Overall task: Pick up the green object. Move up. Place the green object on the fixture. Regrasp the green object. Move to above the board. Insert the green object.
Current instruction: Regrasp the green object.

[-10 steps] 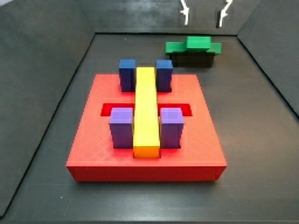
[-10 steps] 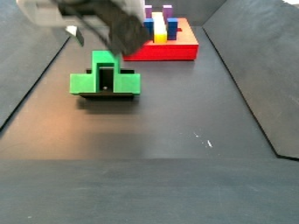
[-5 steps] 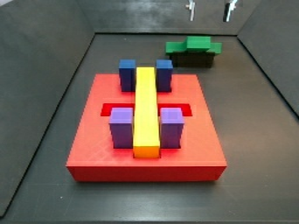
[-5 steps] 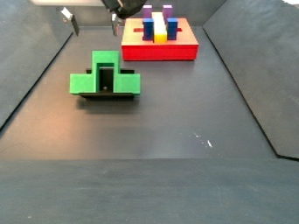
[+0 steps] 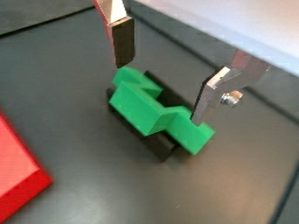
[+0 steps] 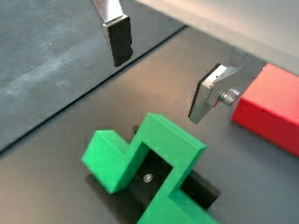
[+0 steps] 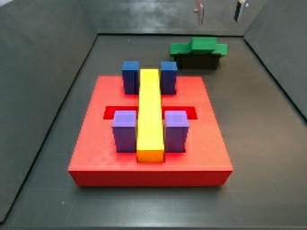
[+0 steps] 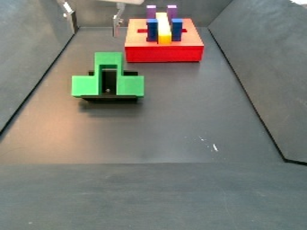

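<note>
Green object sits on fixture, released. Tool has risen clear since 1 s ago, jaws apart, empty. Regrasp next; board waits.

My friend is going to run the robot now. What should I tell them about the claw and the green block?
Claw: open and empty, hanging above the green block, touching nothing. In both side views only its fingertips show at the top edge.
Green block: resting on the small dark fixture, on the floor apart from the red board.
Board: yellow bar lies between the blue and purple posts; no green block in it.
Done: block picked up and set on the fixture.
Left: grab it again, carry it above the board, push it in.
</note>
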